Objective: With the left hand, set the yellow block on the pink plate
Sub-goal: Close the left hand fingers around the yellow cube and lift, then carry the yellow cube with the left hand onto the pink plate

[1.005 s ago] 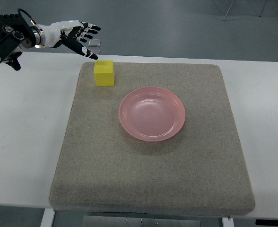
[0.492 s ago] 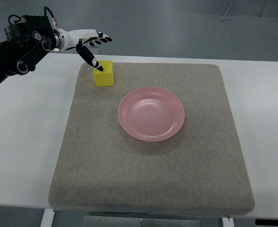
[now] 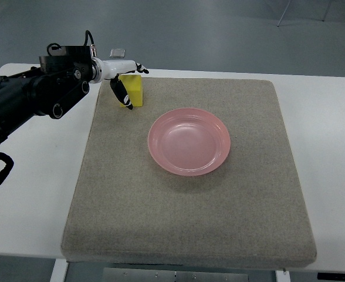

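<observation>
Reaching: the left hand point(image 3: 124, 81), white with black fingertips on a black jointed arm, is arriving at the small yellow foam-like cube point(image 3: 134, 90) from the picture's left side.
Hand state: the thumb point(image 3: 124, 94) is hanging down across the cube's left face while the other fingers point(image 3: 138, 70) are stretching over its far top edge; the hand is spread around the cube rather than pinching it, and whether any finger is touching it cannot be told.
Cube position: the cube is sitting flat on the grey-beige felt mat point(image 3: 184, 211), up and to the left of the round pink plastic plate point(image 3: 188, 141) and clearly apart from its rim.
Plate: the plate is lying on the mat with nothing in it, right of and nearer the camera than the cube.
Surroundings: the mat is covering most of a white table point(image 3: 31, 188); a small pale tray-like item point(image 3: 117, 53) is lying beyond the hand, far from the plate.
Right hand: it is not showing.
Step in hand: the grasp seems to be forming, with lift and carry not yet begun.
Next move: closing thumb and fingers squarely on opposite faces of the cube is likely what matters, then raising it high enough to clear the plate's raised rim before moving toward the plate's centre.
</observation>
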Available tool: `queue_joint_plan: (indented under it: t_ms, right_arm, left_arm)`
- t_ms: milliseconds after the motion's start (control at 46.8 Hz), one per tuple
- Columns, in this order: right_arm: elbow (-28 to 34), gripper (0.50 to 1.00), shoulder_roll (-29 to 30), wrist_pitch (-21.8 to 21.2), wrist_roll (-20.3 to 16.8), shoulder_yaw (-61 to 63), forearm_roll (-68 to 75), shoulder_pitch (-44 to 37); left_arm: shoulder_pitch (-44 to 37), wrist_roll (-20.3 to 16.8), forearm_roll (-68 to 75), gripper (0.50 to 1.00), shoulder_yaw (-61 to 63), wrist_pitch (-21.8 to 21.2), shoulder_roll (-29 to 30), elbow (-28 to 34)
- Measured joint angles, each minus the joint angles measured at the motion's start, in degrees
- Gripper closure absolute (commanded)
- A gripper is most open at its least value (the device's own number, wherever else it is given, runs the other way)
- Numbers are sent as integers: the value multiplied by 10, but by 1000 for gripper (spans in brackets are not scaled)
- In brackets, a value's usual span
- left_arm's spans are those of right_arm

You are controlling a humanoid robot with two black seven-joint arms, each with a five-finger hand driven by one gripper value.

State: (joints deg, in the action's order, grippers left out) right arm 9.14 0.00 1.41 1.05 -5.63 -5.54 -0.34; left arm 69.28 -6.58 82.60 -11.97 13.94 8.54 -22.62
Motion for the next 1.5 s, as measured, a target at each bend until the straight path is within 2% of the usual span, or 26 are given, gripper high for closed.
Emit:
queue_joint_plan:
  t_ms: [107,278,449,513,578,620,856,1134,1497]
  right_arm:
    - [0,576,0,0,0,0,0,0]
    - [0,576,0,0,0,0,0,0]
    - [0,576,0,0,0,0,0,0]
    - [0,576,0,0,0,0,0,0]
    - [0,576,0,0,0,0,0,0]
    - [0,576,0,0,0,0,0,0]
    - [0,576,0,0,0,0,0,0]
    - [0,576,0,0,0,0,0,0]
    - [0,576,0,0,0,0,0,0]
  left_arm:
    - [-2,0,11,564,-1,-9,-4,3]
    - [1,0,15,696,-1,-10,-6,3]
    - [3,0,26,893,-1,-11,-5,3]
    - [7,0,27,917,-1,-11,-3,4]
    - [11,0,27,979,-1,-12,0,4]
    - [15,0,27,1000,-1,-12,2,4]
    - [33,0,22,1000,-3,-13,17,-9]
    - [47,0,21,1000,-4,-12,38,-99]
    - [44,0,23,1000,-4,-7,103,-349]
